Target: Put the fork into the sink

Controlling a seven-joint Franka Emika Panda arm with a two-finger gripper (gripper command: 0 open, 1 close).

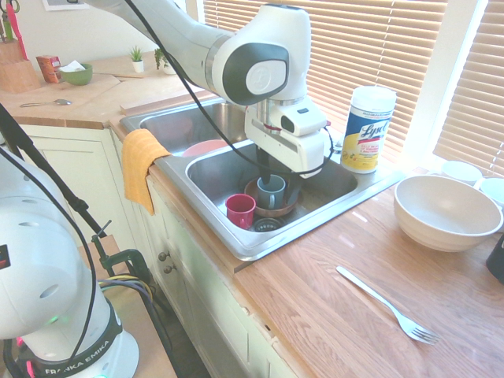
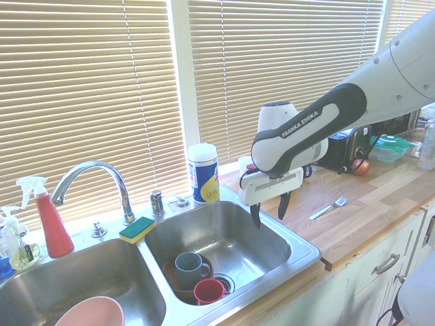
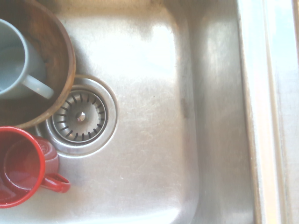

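Bright, washed-out window backlight

red mug [image 3: 21, 172] and grey mug [image 3: 18, 65] cropped by wrist view edge, pink bowl [image 1: 206, 147] partly hidden behind sink divider

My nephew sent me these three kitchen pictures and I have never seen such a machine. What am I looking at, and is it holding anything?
It is a white robot arm ending in a gripper, whose two dark fingers hang open and empty over the right basin of the sink. Two pictures come from cameras standing on opposite sides of the arm. The third comes from a camera on its wrist, looking straight down at the drain. In that basin sit a grey mug in a brown bowl and a red mug. The fork it should move lies on the wooden counter, near a big cream bowl.
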